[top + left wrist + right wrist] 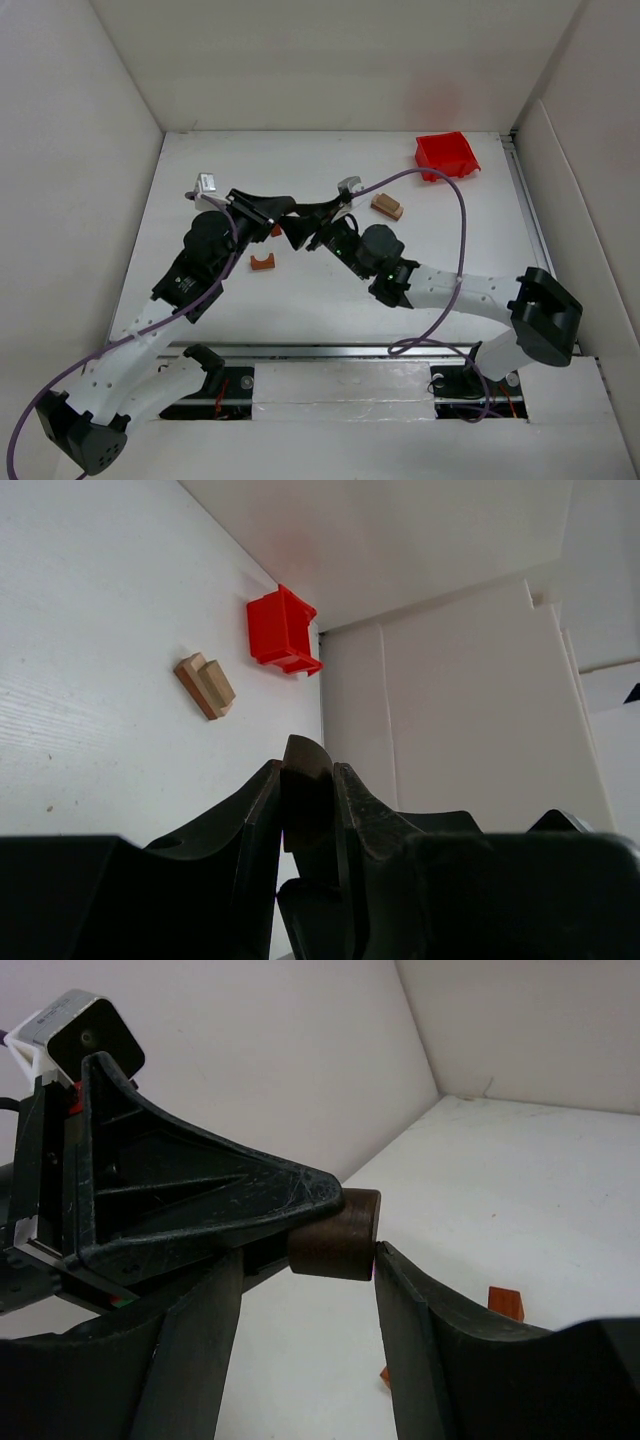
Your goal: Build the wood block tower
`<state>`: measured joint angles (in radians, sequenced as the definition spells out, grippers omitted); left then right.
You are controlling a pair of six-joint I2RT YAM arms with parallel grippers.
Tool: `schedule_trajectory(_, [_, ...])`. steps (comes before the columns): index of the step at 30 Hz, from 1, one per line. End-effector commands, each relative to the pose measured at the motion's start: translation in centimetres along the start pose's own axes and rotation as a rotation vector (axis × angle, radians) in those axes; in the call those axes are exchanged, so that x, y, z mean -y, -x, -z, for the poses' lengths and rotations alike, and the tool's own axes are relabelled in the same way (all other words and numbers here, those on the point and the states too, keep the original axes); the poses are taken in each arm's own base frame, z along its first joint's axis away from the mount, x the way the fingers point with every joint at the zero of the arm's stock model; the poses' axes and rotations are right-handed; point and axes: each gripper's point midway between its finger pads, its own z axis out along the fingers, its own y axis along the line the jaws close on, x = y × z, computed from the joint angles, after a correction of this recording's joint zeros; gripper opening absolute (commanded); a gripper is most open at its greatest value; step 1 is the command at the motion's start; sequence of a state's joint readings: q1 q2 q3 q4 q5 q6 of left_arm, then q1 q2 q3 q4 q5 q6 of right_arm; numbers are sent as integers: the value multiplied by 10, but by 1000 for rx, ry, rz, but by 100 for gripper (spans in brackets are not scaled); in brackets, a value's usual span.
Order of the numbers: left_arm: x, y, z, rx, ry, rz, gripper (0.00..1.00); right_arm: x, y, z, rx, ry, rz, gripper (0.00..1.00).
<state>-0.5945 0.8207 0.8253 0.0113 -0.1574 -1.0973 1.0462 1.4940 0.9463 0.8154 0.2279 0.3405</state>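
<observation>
My left gripper [285, 207] is shut on a dark brown rounded wood block [305, 780] and holds it above the table's middle. My right gripper [303, 222] faces it, open, with its fingers on either side of that block [340, 1232]. One right finger [400, 1290] touches the block's end face. Of the wood block tower I see only a tan block lying on a reddish-brown one [387, 206], to the right of both grippers. The left wrist view shows that pair [205, 685] too. An orange arch block [263, 263] lies on the table below the grippers.
A red plastic bin [447, 155] stands at the back right near the wall, and it also shows in the left wrist view [283, 630]. A small orange block [505, 1303] lies on the table under the grippers. White walls enclose the table on three sides.
</observation>
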Motion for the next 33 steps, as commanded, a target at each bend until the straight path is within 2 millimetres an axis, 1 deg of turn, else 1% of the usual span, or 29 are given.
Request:
schedule_trajectory(1, [24, 1, 7, -17, -74, 22, 0, -16, 39, -6, 176, 50, -74, 58])
schedule_trajectory(3, [24, 0, 7, -27, -78, 28, 0, -11, 40, -9, 206, 25, -78, 55])
schedule_trajectory(5, [22, -2, 7, -34, -76, 33, 0, -10, 39, -11, 221, 10, -75, 53])
schedule_trajectory(6, [24, -2, 8, -35, -83, 37, 0, -7, 41, -13, 238, -5, -76, 50])
schedule_trajectory(7, [23, -3, 8, -38, -84, 39, 0, -4, 36, -15, 233, -18, -70, 46])
schedule_trajectory(9, [22, -4, 10, -40, -83, 40, 0, -1, 37, -17, 252, -30, -64, 41])
schedule_trajectory(11, [21, -3, 10, -38, -79, 38, 0, 1, 36, -18, 264, -37, -42, 33])
schedule_trajectory(12, [20, -4, 11, -39, -78, 38, 0, 2, 36, -18, 268, -40, -43, 27])
schedule_trajectory(13, [20, -3, 12, -37, -79, 38, 0, 2, 37, -18, 272, -43, -40, 23])
schedule_trajectory(14, [20, -3, 12, -35, -76, 38, 0, 4, 37, -18, 278, -46, -26, 16])
schedule_trajectory(17, [21, -2, 13, -33, -80, 34, 0, 1, 34, -19, 267, -25, 32, 15])
schedule_trajectory(18, [20, -2, 13, -32, -77, 32, 0, -6, 34, -19, 269, 15, 51, 13])
schedule_trajectory(20, [21, -2, 13, -32, -79, 29, 0, -9, 32, -19, 264, 60, 107, 9])
schedule_trajectory(21, [20, -2, 13, -34, -78, 26, 0, -15, 30, -19, 256, 120, 132, 8])
schedule_trajectory(22, [21, -2, 14, -34, -80, 23, 0, -14, 31, -20, 254, 148, 159, 8])
schedule_trajectory(24, [21, -1, 14, -36, -76, 16, 0, -19, 26, -18, 238, 214, 197, 6])
schedule_trajectory(25, [21, -1, 15, -36, -74, 14, 1, -14, 27, -18, 237, 230, 215, 5])
schedule_trajectory(26, [21, -1, 15, -37, -76, 13, 3, -18, 21, -15, 222, 262, 226, 5])
schedule_trajectory(27, [22, -1, 16, -35, -79, 12, 7, -18, 22, -14, 217, 292, 241, 4])
schedule_trajectory(28, [22, 0, 17, -33, -81, 10, 8, -18, 22, -12, 214, 316, 251, 4])
schedule_trajectory(29, [22, 0, 17, -34, -80, 9, 9, -13, 24, -12, 216, 324, 264, 4])
schedule_trajectory(30, [23, 0, 19, -33, -85, 9, 13, -15, 21, -10, 203, 359, 274, 4])
schedule_trajectory(31, [23, 0, 19, -33, -86, 7, 15, -19, 19, -7, 196, 386, 279, 4])
schedule_trajectory(32, [23, 0, 20, -33, -88, 4, 18, -16, 20, -7, 195, 396, 291, 4])
schedule_trajectory(33, [25, 1, 20, -34, -94, 4, 23, -16, 20, -6, 187, 415, 301, 4])
